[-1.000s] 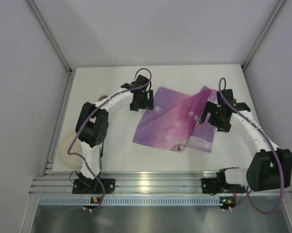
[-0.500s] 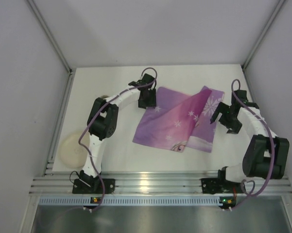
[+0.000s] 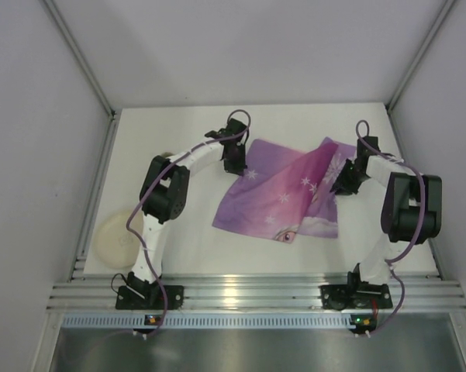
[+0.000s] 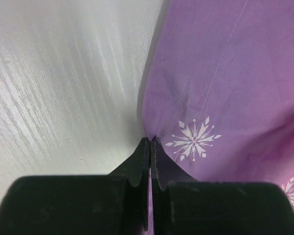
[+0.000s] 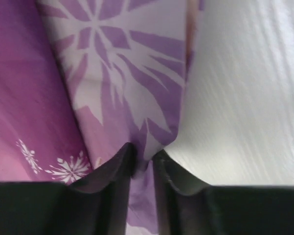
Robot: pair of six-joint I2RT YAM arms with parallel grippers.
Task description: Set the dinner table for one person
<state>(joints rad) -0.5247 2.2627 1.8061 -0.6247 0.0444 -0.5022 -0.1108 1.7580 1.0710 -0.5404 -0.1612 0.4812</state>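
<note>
left end effector [image 4: 150, 142] clamped tight on mat [image 3: 283, 194] edge | right end effector [image 5: 143, 152] nipping a mat fold, narrow gap | worktop [image 3: 178, 240] beneath both arms, mat rumpled mid-worktop | risk: shallow pinch slips; uneven pull bunches cloth

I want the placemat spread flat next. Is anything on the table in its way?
Nothing visible does: the cream plate lies well apart from the placemat, at the left edge of the dinner table.

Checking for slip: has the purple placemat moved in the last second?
No. The placemat sits exactly where it did in the middle of the table; its near corner has not shifted.
</note>
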